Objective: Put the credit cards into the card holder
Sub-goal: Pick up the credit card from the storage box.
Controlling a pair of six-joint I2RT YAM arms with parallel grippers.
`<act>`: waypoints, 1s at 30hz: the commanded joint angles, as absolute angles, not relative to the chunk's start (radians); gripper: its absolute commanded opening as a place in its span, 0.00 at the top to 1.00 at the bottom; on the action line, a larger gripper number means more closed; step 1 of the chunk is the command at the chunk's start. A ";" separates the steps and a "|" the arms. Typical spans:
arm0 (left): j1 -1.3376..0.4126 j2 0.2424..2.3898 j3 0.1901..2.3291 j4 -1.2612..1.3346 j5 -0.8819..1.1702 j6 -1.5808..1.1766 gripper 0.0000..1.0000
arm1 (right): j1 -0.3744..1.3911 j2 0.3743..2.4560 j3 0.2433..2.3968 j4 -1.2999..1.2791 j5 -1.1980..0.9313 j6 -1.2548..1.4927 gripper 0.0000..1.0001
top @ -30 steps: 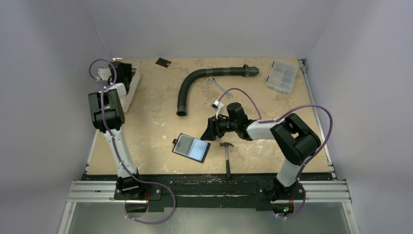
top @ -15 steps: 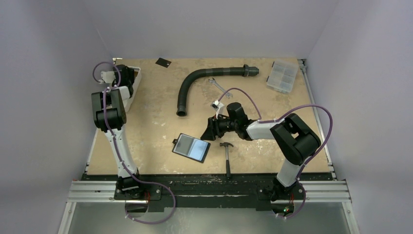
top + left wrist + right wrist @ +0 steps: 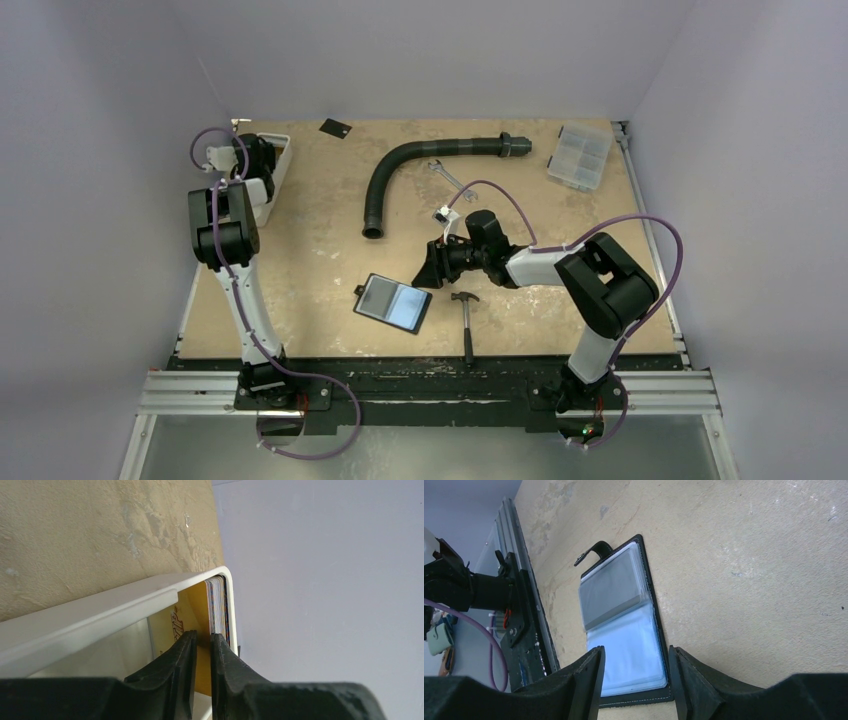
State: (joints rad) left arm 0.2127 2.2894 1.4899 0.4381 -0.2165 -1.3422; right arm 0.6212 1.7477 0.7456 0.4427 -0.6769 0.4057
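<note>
Card holder (image 3: 624, 625) open flat, just beside wide-parted right hand (image 3: 635, 655)

Bare table (image 3: 310, 250) lies open left of the card holder (image 3: 393, 303); the hammer (image 3: 467, 325) lies near its right side (head nearest). The hose (image 3: 455, 147) bars the far middle. The white tray (image 3: 100, 612) walls in the left end effector (image 3: 201, 635).

Plain pale lilac-grey walls (image 3: 430, 50) on 3 sides: back, left, right. Worn tan wooden tabletop (image 3: 300, 240), scuffed with pale patches, fills the middle. Silver aluminium rail (image 3: 190, 392) runs along its near edge, dull grey metal sheet (image 3: 450, 450) below that. Light even and diffuse, shadows soft.
</note>
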 commanded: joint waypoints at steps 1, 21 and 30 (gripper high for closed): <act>0.203 2.251 1.499 0.485 -0.216 -1.337 0.86 | 0.618 1.749 0.738 0.487 -0.701 0.408 0.43; 0.227 2.126 1.519 0.283 -0.175 -1.278 1.00 | 0.618 1.728 0.729 0.506 -0.713 0.420 0.44; 0.233 2.067 1.513 0.211 -0.165 -1.268 1.00 | 0.617 1.707 0.720 0.508 -0.714 0.423 0.45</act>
State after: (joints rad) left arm 0.2241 2.1433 1.4902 0.2443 -0.1825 -1.2945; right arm 0.6209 1.7473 0.7277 0.4721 -0.6991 0.4213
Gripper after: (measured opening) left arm 0.077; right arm 0.557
